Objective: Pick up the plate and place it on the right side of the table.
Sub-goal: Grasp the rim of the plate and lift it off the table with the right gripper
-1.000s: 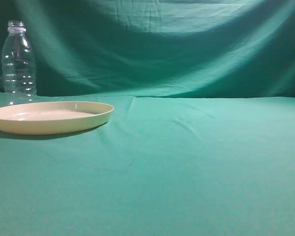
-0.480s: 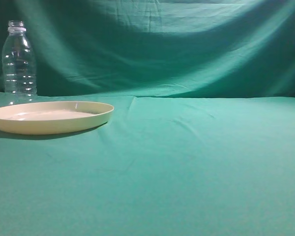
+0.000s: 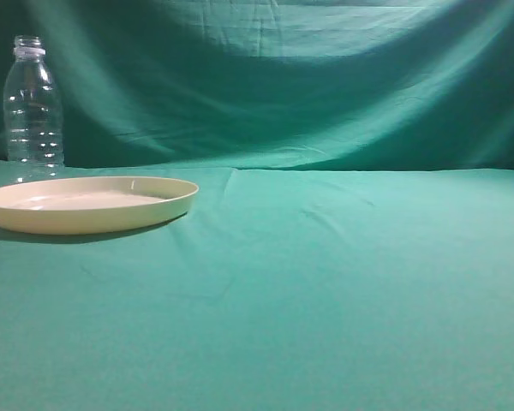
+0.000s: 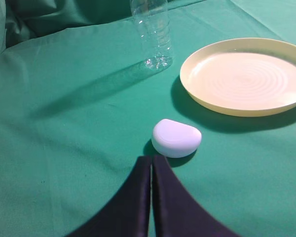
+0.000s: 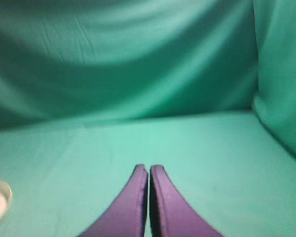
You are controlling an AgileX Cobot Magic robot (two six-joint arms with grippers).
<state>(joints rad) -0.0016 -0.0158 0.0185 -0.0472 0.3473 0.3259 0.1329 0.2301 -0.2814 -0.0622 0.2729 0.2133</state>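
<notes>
Both pairs of fingers, left (image 4: 151, 163) and right (image 5: 148, 170), sit pressed closed and empty while the wide cream-yellow plastic plate (image 3: 87, 203) lies untouched on the teal-draped counter's (image 3: 343, 282) left side, so I judge nothing has started.

Plate (image 3: 86, 204): round, shallow, cream-yellow, raised rim, faint concentric rings inside; lying flat, upright and empty near the table's left edge. Table (image 3: 343, 282): broad, flat, wearing a wrinkled teal-green cloth, carrying the plate.
</notes>
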